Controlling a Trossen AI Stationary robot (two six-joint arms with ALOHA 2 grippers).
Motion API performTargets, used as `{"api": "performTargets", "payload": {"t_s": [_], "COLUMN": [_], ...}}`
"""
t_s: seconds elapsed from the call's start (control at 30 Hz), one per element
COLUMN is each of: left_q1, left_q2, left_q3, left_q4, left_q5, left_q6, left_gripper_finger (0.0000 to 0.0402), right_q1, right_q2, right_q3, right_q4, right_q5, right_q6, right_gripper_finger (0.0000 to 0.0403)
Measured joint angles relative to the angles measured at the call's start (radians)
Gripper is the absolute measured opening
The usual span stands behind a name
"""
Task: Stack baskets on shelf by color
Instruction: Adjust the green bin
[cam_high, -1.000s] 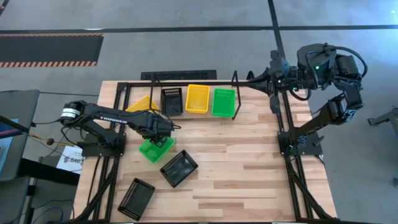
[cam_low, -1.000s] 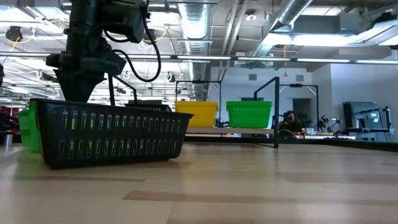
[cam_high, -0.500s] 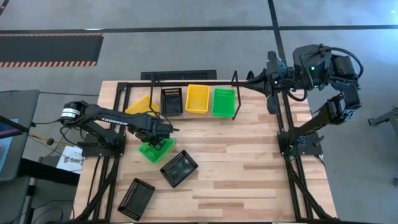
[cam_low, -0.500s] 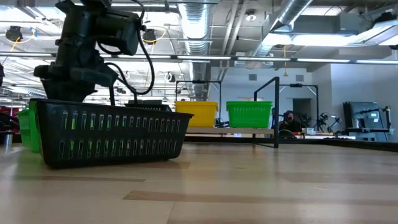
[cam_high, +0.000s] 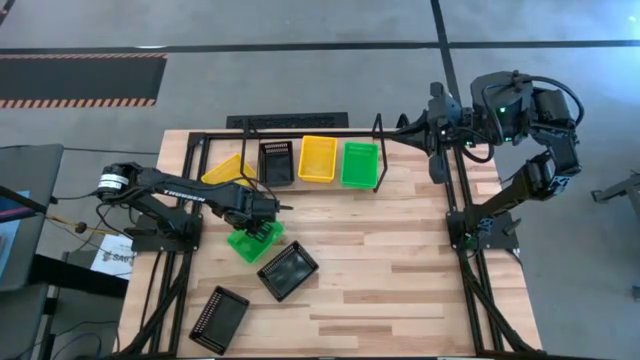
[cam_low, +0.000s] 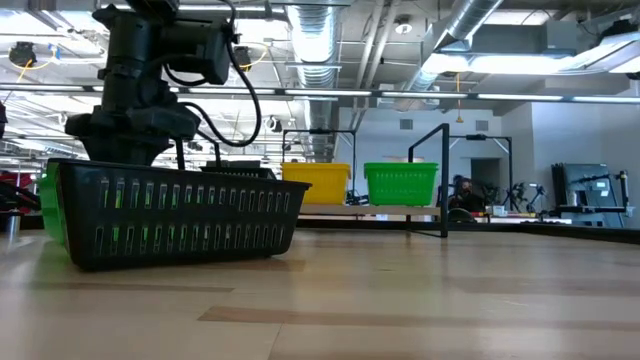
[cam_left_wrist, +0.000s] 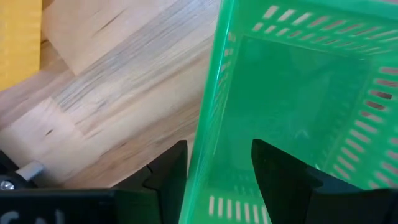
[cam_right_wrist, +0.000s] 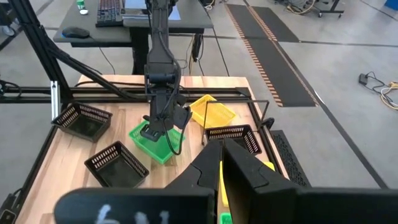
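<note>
Left of the low black tube shelf (cam_high: 290, 140) with wooden base, a yellow mesh basket (cam_high: 228, 168) leans; in front, left gripper (cam_high: 262, 222) straddles a bright green plastic mesh basket's (cam_high: 250, 241) wall, two black ones (cam_high: 288, 270) loose; black, yellow, green shelved, stacking barely begun; right gripper (cam_high: 404, 127) clenched, empty.

White lettering ran along the left arm (cam_high: 185, 192) in the high view, and it looked like "TROSSEN", though barely legible. A printed sheet (cam_high: 113, 258) by the table's left edge carried dark letters, too small to make out. White marks were cut off on the left gripper (cam_left_wrist: 217, 155) body and on the right gripper (cam_right_wrist: 222, 152) body. Neither could be read.
</note>
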Motion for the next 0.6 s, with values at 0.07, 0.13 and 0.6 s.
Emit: {"api": "performTargets", "payload": {"t_s": [0.07, 0.13, 0.6], "left_q1": [0.000, 0.000, 0.001], "left_q2": [0.000, 0.000, 0.000], "left_q3": [0.000, 0.000, -0.011], "left_q4": [0.004, 0.013, 0.038], "left_q5": [0.006, 0.007, -0.030], "left_q6": [0.000, 0.000, 0.026], "left_gripper_finger": [0.0167, 0.0167, 0.0167], "right_q1": [0.000, 0.000, 0.000], "right_q2": [0.000, 0.000, 0.000], "right_q3": [0.000, 0.000, 0.000], "right_q4": [0.000, 0.000, 0.000], "right_q5": [0.000, 0.000, 0.000], "right_q6": [0.000, 0.000, 0.000], "right_gripper_finger": [0.0039, 0.0040, 0.0039]}}
